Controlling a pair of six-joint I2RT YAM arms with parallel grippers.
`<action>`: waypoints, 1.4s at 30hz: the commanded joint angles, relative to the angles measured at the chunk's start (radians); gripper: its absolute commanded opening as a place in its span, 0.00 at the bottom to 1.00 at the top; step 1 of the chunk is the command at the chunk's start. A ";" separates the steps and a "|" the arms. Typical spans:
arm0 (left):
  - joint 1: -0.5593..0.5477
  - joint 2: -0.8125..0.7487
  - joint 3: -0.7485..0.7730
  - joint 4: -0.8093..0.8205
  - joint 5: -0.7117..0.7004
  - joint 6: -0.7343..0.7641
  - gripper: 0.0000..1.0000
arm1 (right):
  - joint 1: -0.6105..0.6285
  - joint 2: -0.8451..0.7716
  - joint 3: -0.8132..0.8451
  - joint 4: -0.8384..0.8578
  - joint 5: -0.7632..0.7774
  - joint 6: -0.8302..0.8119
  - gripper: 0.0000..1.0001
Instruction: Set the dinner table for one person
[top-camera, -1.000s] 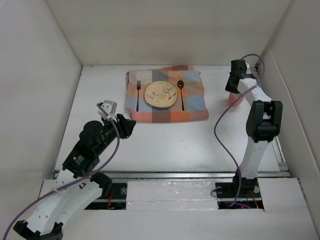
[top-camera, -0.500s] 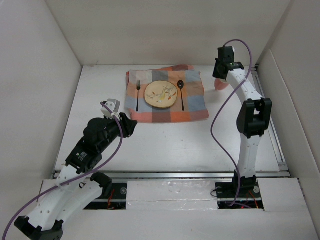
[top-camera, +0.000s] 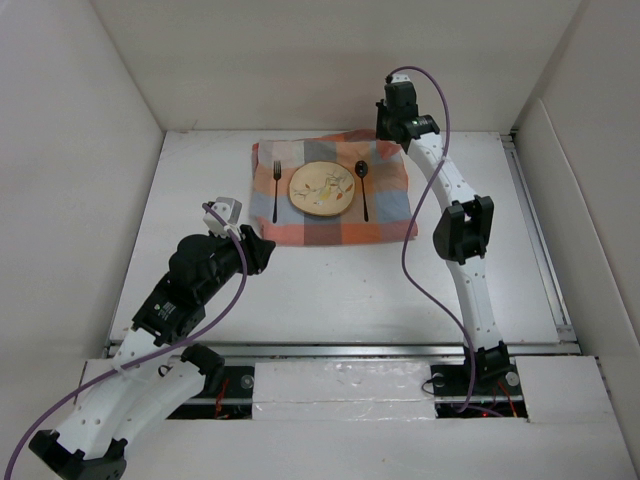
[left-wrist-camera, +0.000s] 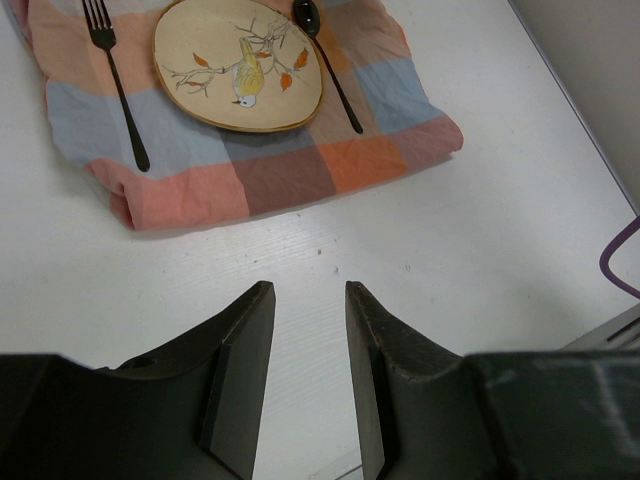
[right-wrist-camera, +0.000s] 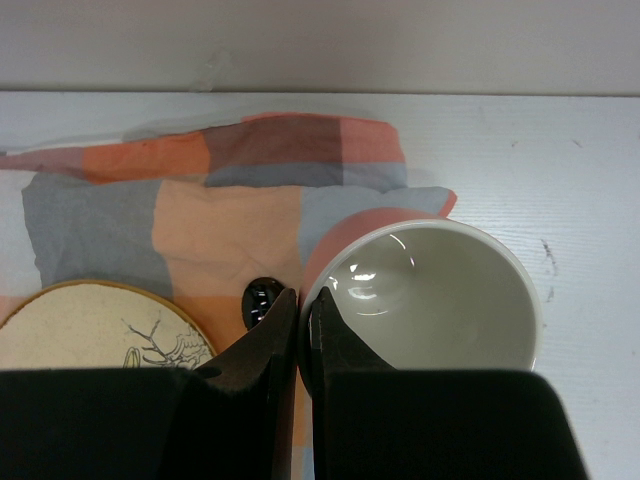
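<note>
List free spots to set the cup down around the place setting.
Free: the cloth corner beyond the spoon, roughly below the cup held by the right gripper; bare table right of the cloth; bare table in front of it, though the left gripper hangs open there. Crowded: fork, plate and spoon fill the cloth's middle.

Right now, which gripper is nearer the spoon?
Right. The right gripper, shut on the cup, hangs just beyond the spoon; the left gripper is open, short of the cloth.
</note>
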 joint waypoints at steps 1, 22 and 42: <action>0.002 0.004 0.018 0.043 -0.004 0.010 0.32 | 0.004 -0.016 0.076 0.123 -0.001 -0.026 0.00; 0.002 0.031 0.023 0.029 -0.048 0.007 0.32 | -0.005 0.078 0.030 0.238 -0.028 0.053 0.49; 0.002 0.041 0.030 0.017 -0.080 0.004 0.49 | -0.035 -0.333 -0.219 0.311 0.002 0.049 1.00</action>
